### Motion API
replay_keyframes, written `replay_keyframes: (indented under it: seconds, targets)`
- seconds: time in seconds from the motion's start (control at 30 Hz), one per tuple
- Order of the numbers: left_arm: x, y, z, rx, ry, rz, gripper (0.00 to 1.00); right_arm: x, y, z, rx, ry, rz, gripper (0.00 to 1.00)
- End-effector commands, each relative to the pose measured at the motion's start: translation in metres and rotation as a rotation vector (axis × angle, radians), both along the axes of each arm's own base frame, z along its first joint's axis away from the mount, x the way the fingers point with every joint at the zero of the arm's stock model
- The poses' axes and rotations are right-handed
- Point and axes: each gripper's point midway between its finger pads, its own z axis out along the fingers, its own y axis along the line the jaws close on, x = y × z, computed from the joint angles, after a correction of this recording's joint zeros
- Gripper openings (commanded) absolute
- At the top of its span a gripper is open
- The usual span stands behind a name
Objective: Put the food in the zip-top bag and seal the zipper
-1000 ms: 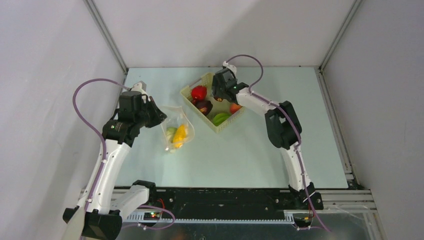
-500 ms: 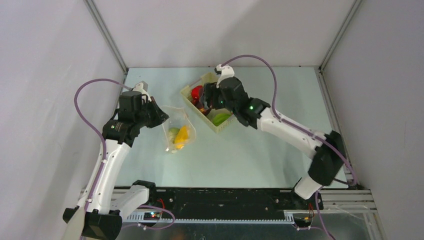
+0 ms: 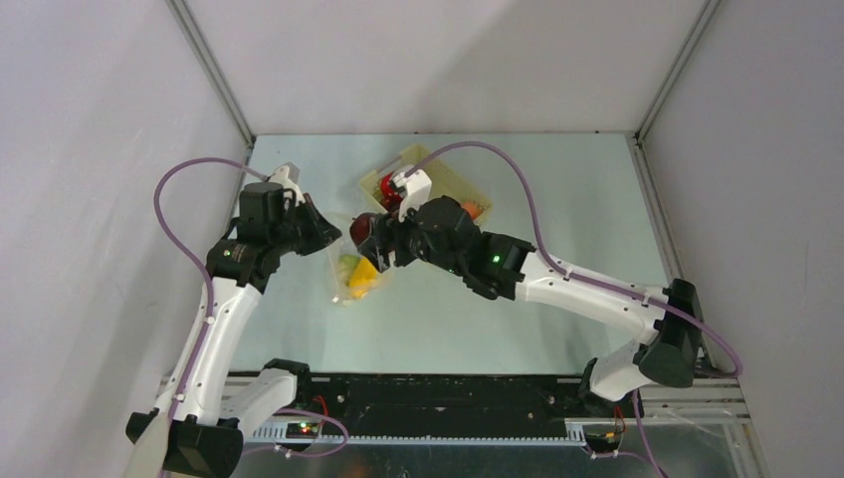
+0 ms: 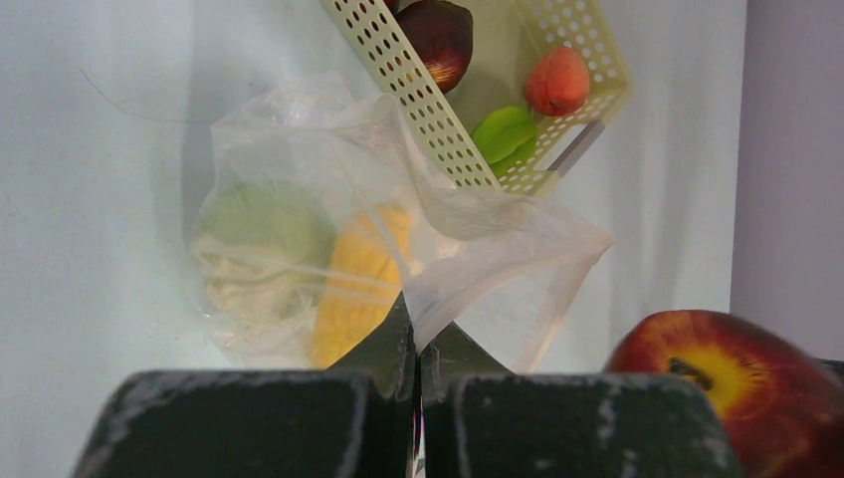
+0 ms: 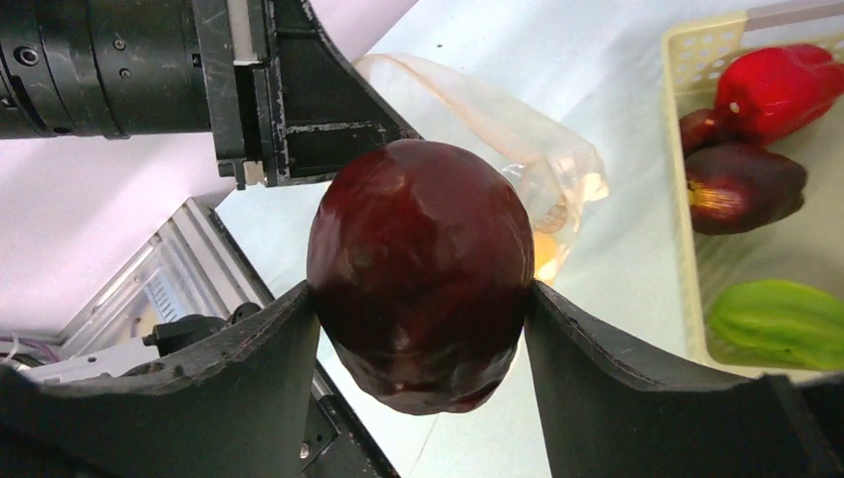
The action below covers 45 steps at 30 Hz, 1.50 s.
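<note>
- Over the near-left part of the table [image 3: 557,189], the right gripper [image 3: 366,231] now hangs just beside the mouth of the zip-top bag [image 3: 353,271]; a second ago it was reaching into the basket [image 3: 476,191].
- Its jaws are spread wide and clamp a dark red apple [image 5: 418,274] between both pads, so the pick from the basket has succeeded and the carry is nearly done.
- The left gripper [image 4: 418,349] has barely shifted: its fingers are pressed fully together on a fold of the bag's edge, holding that side up off the table.
- Inside the bag lie a green piece [image 4: 264,224] and a yellow piece [image 4: 358,289]. The apple is not in yet; it sits at the mouth, close to the left gripper.
- Left in the basket are a red pepper [image 5: 781,85], a dark purple piece [image 5: 741,184], a green piece [image 5: 786,319] and an orange-red fruit [image 4: 557,80], so several trips likely remain.
- The zipper cannot be made out, but the mouth is plainly unsealed.
- The next move probably calls for lowering the apple past the limp rim, which could fold shut or snag.
</note>
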Motion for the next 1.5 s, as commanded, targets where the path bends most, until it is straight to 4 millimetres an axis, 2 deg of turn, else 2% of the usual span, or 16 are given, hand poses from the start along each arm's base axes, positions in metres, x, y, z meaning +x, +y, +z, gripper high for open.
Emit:
replay_keyframes:
  seconds: [0.0,0.13,0.23,0.27,0.3,0.33,0.37,0.43,0.87,1.03,1.13,1.33,1.37,1.4,1.43,1.47]
  targets:
    - [0.002,-0.007,0.014,-0.040,-0.054,-0.027,0.00,-0.006,0.023,0.008,0.088,0.013,0.024,0.28]
    - [0.002,-0.007,0.015,-0.043,-0.056,-0.030,0.00,-0.003,0.034,0.000,0.077,0.040,-0.014,0.30]
    - [0.002,-0.007,0.015,-0.042,-0.057,-0.030,0.00,0.003,0.041,-0.023,-0.002,0.058,-0.063,0.34]
    - [0.002,-0.007,0.016,-0.042,-0.059,-0.030,0.00,0.005,0.044,-0.019,-0.003,0.056,-0.072,0.35]
    - [0.001,-0.007,0.017,-0.042,-0.063,-0.030,0.00,0.006,0.046,-0.033,-0.043,0.069,-0.090,0.35]
    - [0.002,-0.007,0.016,-0.041,-0.062,-0.029,0.00,0.008,0.048,-0.028,-0.040,0.068,-0.097,0.36]
    - [0.001,-0.006,0.016,-0.041,-0.062,-0.027,0.00,0.009,0.049,-0.040,-0.073,0.083,-0.118,0.40]
    - [0.001,-0.006,0.017,-0.041,-0.065,-0.028,0.00,0.013,0.050,-0.045,-0.092,0.094,-0.153,0.46]
    - [0.000,-0.007,0.019,-0.043,-0.071,-0.034,0.00,0.018,0.062,-0.059,-0.147,0.105,-0.185,0.69]
    - [0.000,-0.007,0.019,-0.043,-0.069,-0.035,0.00,0.018,0.059,-0.054,-0.162,0.081,-0.175,0.82]
    - [0.000,-0.008,0.018,-0.044,-0.066,-0.039,0.00,0.015,0.057,-0.048,-0.157,0.066,-0.152,0.98]
    - [0.001,-0.006,0.017,-0.039,-0.064,-0.029,0.00,0.004,0.055,-0.034,-0.132,0.036,-0.082,0.99]
    - [0.001,-0.006,0.017,-0.038,-0.065,-0.029,0.00,0.002,0.054,-0.022,-0.102,0.016,-0.069,0.99]
    - [0.001,-0.006,0.017,-0.037,-0.064,-0.026,0.00,0.000,0.052,-0.025,-0.103,0.013,-0.062,1.00]
    - [0.001,-0.005,0.017,-0.034,-0.063,-0.024,0.00,-0.002,0.052,-0.011,-0.062,-0.014,-0.040,1.00]
    - [0.001,-0.004,0.017,-0.029,-0.063,-0.018,0.00,-0.004,0.050,-0.016,-0.065,-0.019,-0.031,0.99]
